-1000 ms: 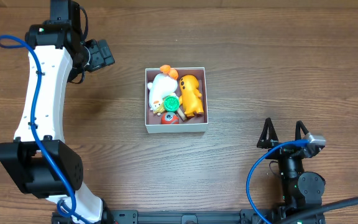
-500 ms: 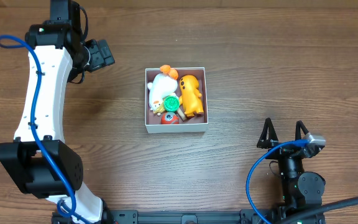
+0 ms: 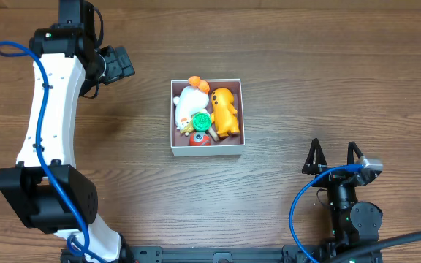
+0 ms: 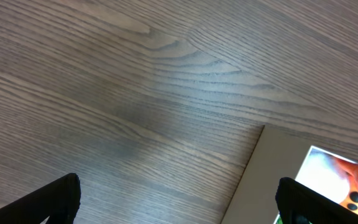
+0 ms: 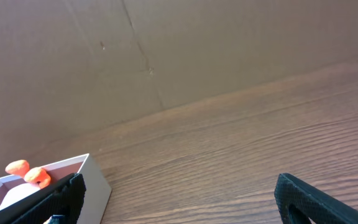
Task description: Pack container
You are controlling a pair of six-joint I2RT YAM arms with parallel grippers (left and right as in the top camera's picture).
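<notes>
The container [image 3: 172,120], a white-walled square box, sits at the table's middle and holds a white and orange plush [image 3: 189,101], an orange toy [image 3: 226,111], a green round toy [image 3: 201,119] and a red piece [image 3: 199,139]. Its pink floor is partly hidden under the toys. My left gripper [image 3: 119,63] is open and empty, up and to the left of the container; its wrist view shows the box's white wall [image 4: 263,177]. My right gripper [image 3: 334,155] is open and empty near the front right; its wrist view shows the box's corner [image 5: 95,183] at the far left.
Bare wooden tabletop [image 3: 327,80] surrounds the container on all sides. A brown wall [image 5: 197,43] stands behind the table in the right wrist view. Blue cables run along both arms.
</notes>
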